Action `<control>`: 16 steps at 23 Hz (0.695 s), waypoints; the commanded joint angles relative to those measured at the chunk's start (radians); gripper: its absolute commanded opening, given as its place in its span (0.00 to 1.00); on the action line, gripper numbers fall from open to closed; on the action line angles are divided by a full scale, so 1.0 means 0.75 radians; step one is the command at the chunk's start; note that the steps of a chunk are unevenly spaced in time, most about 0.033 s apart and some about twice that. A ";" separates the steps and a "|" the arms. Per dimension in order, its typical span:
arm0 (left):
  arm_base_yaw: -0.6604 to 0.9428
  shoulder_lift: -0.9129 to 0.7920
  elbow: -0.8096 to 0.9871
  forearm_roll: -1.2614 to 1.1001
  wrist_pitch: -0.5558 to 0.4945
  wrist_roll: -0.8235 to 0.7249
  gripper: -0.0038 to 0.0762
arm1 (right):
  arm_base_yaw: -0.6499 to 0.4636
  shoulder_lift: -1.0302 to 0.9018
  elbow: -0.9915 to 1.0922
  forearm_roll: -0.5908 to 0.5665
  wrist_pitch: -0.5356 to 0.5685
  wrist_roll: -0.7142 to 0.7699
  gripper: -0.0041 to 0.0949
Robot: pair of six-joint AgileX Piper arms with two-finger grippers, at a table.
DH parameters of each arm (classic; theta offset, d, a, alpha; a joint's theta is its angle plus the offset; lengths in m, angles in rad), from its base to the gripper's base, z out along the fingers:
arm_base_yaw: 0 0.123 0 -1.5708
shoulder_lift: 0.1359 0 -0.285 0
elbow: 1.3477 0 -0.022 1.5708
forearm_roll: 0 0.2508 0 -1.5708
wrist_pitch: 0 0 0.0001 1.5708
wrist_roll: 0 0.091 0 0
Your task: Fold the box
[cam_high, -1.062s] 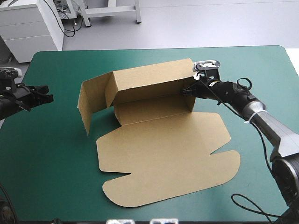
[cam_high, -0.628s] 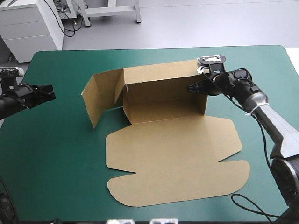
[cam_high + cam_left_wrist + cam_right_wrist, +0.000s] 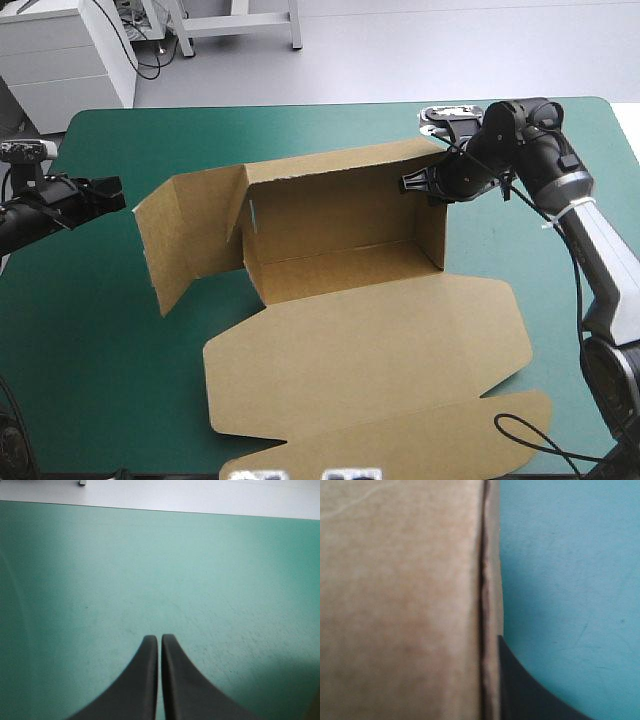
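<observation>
Nearest to us the lid (image 3: 370, 350) of the brown box (image 3: 340, 270) lies flat on the teal-green surface (image 3: 120, 380), with its front tabs reaching toward the near edge. Behind it the floor is down and the back wall (image 3: 330, 205) stands upright. The right wall (image 3: 430, 225) is raised too, while the left flap (image 3: 190, 235) stands but swings outward, not yet tucked. So the box sits about the middle of the surface, an open tray half made. At the left edge the left pincer (image 3: 115, 190) hovers with its fingers together, holding nothing, just short of the left flap. Farthest, the right pincer (image 3: 420, 183) is clamped on the right wall at the far corner. In its wrist view one black finger (image 3: 520, 685) lies against the board's edge. We judge that the step in hand is raising the walls. The next move calls for bringing the left flap inward, square to the back wall — perhaps work for the free left arm. The board looks stiff and clean, with crisp creases.
</observation>
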State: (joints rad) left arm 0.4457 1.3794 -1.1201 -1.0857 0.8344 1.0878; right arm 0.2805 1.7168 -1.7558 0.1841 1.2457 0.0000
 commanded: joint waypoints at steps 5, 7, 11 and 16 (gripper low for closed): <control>-0.117 -0.039 -0.033 -0.003 -0.017 0.007 0.06 | -0.006 -0.034 -0.046 0.172 0.003 0.008 0.04; -0.128 -0.039 -0.033 0.000 -0.031 0.007 0.06 | -0.006 -0.022 -0.046 0.172 0.003 0.018 0.04; -0.128 -0.039 -0.033 -0.003 -0.067 0.007 0.05 | -0.006 -0.021 -0.046 0.075 0.003 0.041 0.04; -0.128 -0.039 -0.033 -0.003 -0.128 0.001 0.05 | -0.006 -0.021 -0.046 -0.013 0.003 0.046 0.04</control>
State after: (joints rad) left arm 0.3550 1.3794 -1.1201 -1.0370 0.7810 1.0912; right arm 0.2805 1.7493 -1.7582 0.1882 1.2497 0.0327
